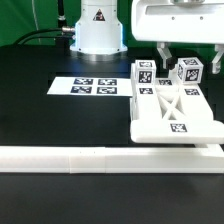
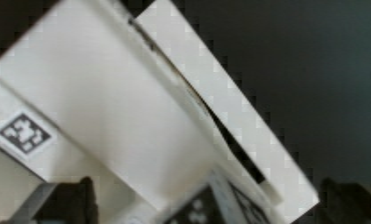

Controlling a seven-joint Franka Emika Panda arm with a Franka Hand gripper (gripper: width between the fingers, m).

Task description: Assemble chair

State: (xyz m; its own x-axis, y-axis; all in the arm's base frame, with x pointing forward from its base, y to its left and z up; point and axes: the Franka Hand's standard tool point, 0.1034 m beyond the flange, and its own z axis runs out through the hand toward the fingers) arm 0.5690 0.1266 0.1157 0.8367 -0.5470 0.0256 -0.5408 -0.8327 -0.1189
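Note:
The chair's white pieces lie together at the exterior view's right. A flat slab [image 1: 176,118] with a cross-shaped pattern lies in front. Behind it stand two square posts [image 1: 143,73], [image 1: 188,70] with black-and-white tags. My gripper [image 1: 186,57] hangs open just above the right post, one finger on each side, touching nothing. In the wrist view, blurred white pieces [image 2: 120,95] fill the left and middle, one carrying a tag [image 2: 22,133]. A tagged post top [image 2: 214,203] shows between my dark fingers [image 2: 66,200].
The marker board [image 1: 94,87] lies flat on the black table, to the exterior view's left of the pieces. The long white border rail [image 1: 90,158] runs along the front and turns up at the right. The robot's base [image 1: 97,30] stands at the back.

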